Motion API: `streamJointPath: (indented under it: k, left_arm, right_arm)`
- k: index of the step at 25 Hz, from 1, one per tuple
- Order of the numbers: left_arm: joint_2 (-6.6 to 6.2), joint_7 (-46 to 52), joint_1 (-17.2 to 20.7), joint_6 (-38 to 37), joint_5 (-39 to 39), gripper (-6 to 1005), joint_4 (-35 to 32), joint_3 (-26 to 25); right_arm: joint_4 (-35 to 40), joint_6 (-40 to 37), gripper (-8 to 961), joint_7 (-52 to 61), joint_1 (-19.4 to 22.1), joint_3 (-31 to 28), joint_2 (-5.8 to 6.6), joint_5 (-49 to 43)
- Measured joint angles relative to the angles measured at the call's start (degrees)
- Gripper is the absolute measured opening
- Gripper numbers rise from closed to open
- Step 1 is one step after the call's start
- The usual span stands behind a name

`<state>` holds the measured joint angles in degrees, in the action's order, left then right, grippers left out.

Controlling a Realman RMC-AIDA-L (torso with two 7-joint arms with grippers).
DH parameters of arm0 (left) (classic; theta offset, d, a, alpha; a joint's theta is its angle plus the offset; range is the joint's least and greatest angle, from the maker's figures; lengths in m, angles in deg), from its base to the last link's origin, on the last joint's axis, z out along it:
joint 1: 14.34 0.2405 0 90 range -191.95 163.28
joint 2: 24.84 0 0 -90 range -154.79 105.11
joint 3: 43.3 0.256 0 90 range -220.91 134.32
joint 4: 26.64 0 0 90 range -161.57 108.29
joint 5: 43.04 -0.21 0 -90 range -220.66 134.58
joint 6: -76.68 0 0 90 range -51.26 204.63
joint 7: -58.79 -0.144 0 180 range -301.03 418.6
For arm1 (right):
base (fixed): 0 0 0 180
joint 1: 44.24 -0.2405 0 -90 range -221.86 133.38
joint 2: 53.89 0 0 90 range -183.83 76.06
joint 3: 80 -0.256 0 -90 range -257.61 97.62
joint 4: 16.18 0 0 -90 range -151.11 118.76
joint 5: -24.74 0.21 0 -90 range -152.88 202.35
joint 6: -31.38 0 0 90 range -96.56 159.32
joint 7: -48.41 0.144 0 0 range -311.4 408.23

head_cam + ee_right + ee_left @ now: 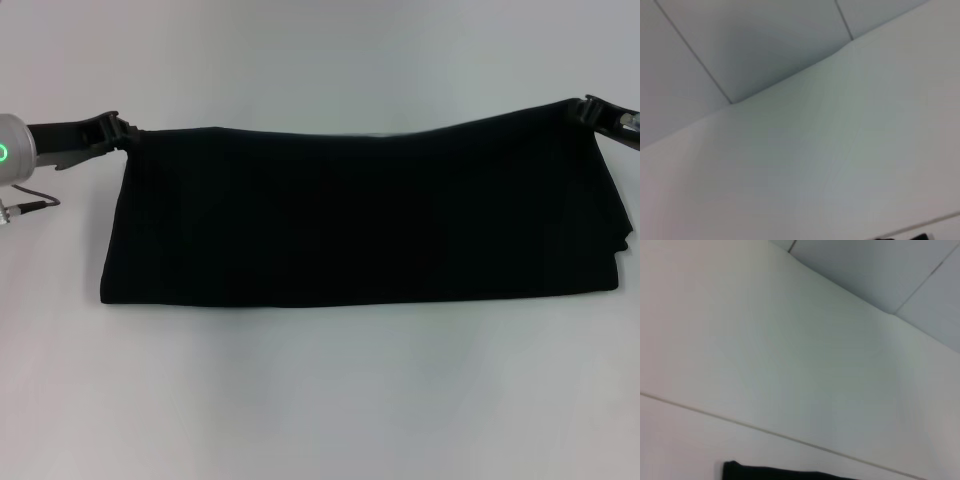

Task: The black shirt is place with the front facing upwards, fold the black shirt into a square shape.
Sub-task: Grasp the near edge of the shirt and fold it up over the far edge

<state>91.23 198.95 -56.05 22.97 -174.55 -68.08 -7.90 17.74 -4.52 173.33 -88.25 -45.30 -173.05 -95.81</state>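
Counter (320, 400): plain white surface, bare in the near part before the robot.
Black shirt (360, 215): folded into a long wide band lying across the middle of the counter, near edge straight and flat, layered folds stacked at its right end; no lettering shows.
Far edge: raised at both corners and sagging a little between them.
Left gripper (122, 133): at the far left corner, jaws clenched on the black shirt.
Right gripper (588, 108): at the far right corner, jaws clenched on the cloth, held slightly higher.
Left wrist view: white counter, a sliver of black cloth (780, 472).
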Motion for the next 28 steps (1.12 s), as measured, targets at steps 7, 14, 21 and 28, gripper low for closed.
streamJointPath:
  k: [7, 14, 21, 28]
  left_arm:
    - [0.48, 0.7, -0.3, 4.1, -0.6, 92, 0.1, 1.1]
    - [0.67, 0.7, -0.6, 6.1, -0.6, 99, 0.2, 1.8]
    - [1.08, 0.7, -1.0, 7.9, -0.7, 105, 0.6, 2.2]
    - [0.95, 0.4, -1.3, 9.3, -0.7, 111, 1.5, 3.7]
  right_arm:
    - [-2.6, 6.1, 47, 0.0, -2.6, 1.3, -0.25, 0.0]
    - [-3.9, 11.2, 48, -0.1, -4.4, 5.1, -0.44, 0.1]
    - [-5.2, 13.6, 48, -0.1, -5.5, 5.7, -0.49, 0.1]
    - [-5.9, 15.5, 49, 0.3, -5.4, 6.0, -0.46, 0.0]
